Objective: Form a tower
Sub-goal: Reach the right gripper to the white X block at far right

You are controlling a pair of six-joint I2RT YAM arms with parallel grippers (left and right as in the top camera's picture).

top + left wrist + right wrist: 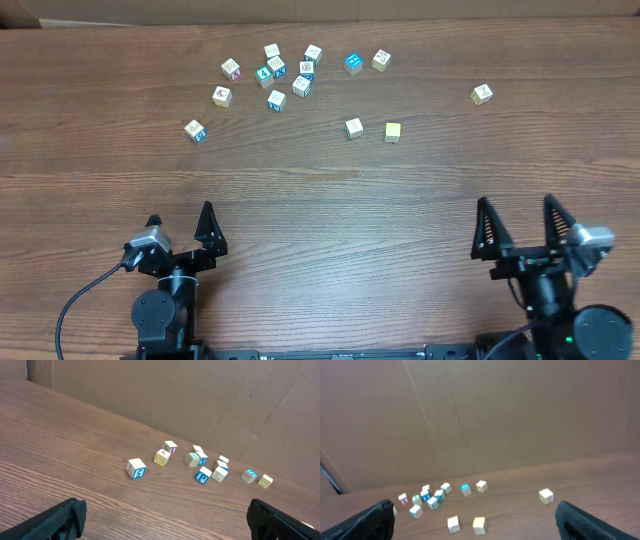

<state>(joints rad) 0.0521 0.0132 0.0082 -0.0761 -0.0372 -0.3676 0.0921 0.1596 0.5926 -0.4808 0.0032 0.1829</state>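
Bare wood of the table [330, 200] runs from the left gripper [180, 214] and right gripper [516, 201] up to the blocks, giving open passage forward. The cluster of blocks [283, 72] at far left-centre sits tight, several touching or nearly so, with little room between. The yellow block [392, 131], white block [353, 127], right-hand block [482, 94] and left-hand block [195, 130] stand apart, open on every side. A cardboard wall [320, 10] closes the far edge.

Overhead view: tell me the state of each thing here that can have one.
Left end effector: open, empty.
Right end effector: open, empty.
Block cluster: loose on the table, no tower standing.
Yellow block: lying alone, beside a pale block.
Far-right block: lying alone, apart from the others.
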